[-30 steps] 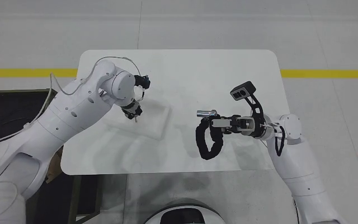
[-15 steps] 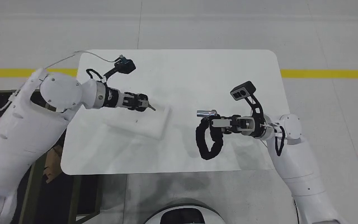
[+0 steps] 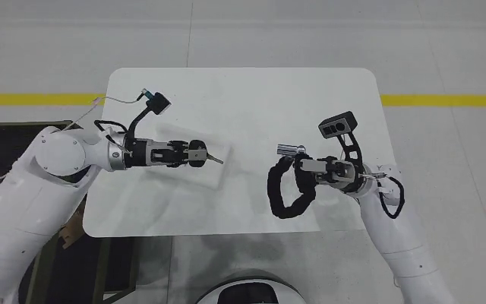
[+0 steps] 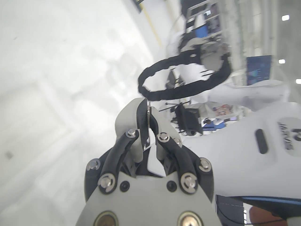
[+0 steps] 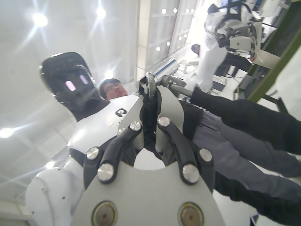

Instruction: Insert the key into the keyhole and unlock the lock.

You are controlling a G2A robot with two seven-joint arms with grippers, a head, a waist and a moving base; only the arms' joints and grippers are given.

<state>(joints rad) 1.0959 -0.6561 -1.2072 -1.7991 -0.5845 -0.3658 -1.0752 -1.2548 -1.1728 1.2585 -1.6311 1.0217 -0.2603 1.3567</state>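
Observation:
My left gripper [image 3: 203, 155] is shut on a small metal key [image 3: 216, 159], whose blade points right toward the lock. In the left wrist view the key [image 4: 149, 114] shows edge-on between the closed fingers [image 4: 131, 116]. My right gripper [image 3: 301, 165] is shut on the lock, a silver cylinder [image 3: 290, 149] with a black fabric-covered loop [image 3: 287, 199] hanging toward the table's front. In the right wrist view the lock's metal body [image 5: 150, 85] sits pinched at the fingertips, the black loop [image 5: 247, 116] trailing off. A wide gap separates key and lock.
A white foam pad [image 3: 201, 171] lies on the white table [image 3: 250, 99] under the left gripper. The table's front edge [image 3: 228, 232] runs close below both arms. A yellow floor line [image 3: 425, 99] passes behind the table.
My left gripper rose from over the white pad and tilted up to point right, carrying the key toward the lock. My right gripper shifted slightly right with the lock, and the loop swung.

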